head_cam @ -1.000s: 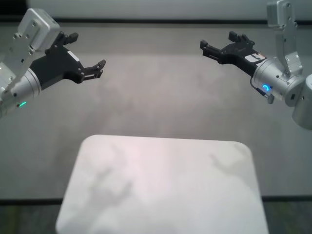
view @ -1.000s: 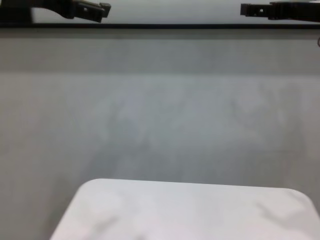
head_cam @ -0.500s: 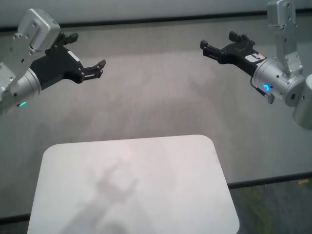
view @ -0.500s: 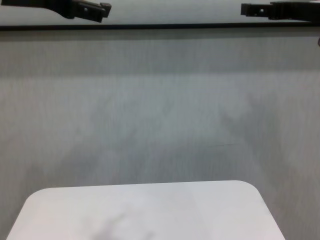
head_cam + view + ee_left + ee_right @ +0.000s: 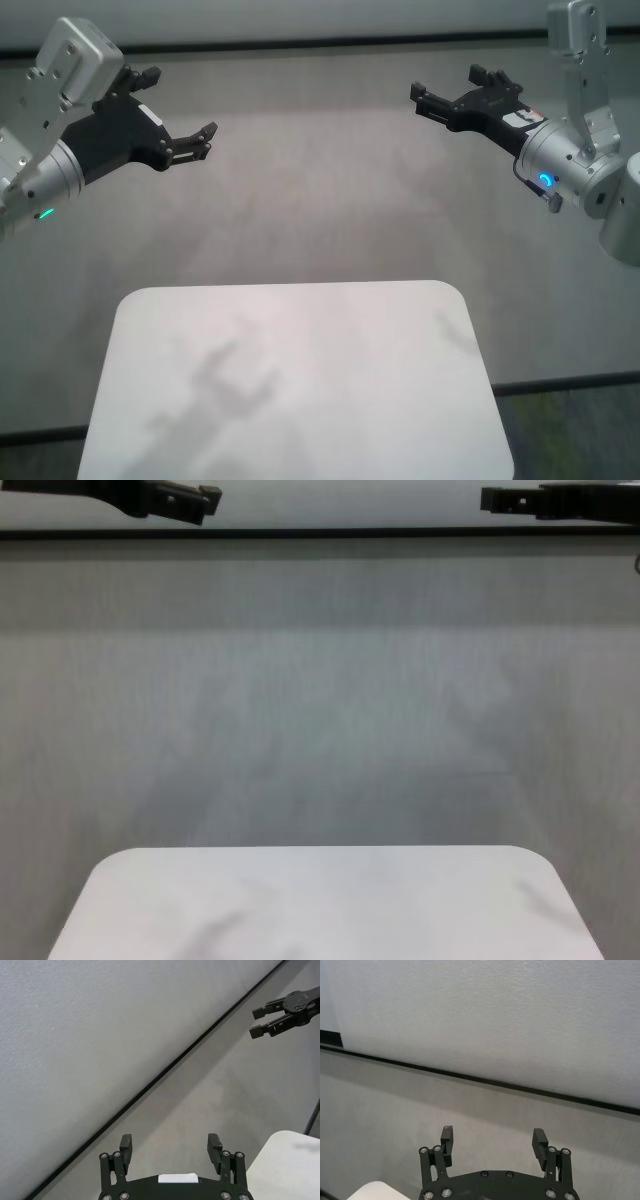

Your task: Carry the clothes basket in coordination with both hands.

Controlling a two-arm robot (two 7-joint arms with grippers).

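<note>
Left tool (image 5: 180, 115) and right tool (image 5: 445, 88) raised, gaping.

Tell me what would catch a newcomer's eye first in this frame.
Two black pincer grippers held high with jaws apart and nothing in them: the left gripper at upper left, the right gripper at upper right. Below, a white rounded-corner tabletop on grey carpet; no basket in sight.

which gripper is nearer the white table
Left, narrowly. The left gripper hangs open above the floor beyond the white table's far left corner; the right gripper hangs open farther back, past its far right corner.
</note>
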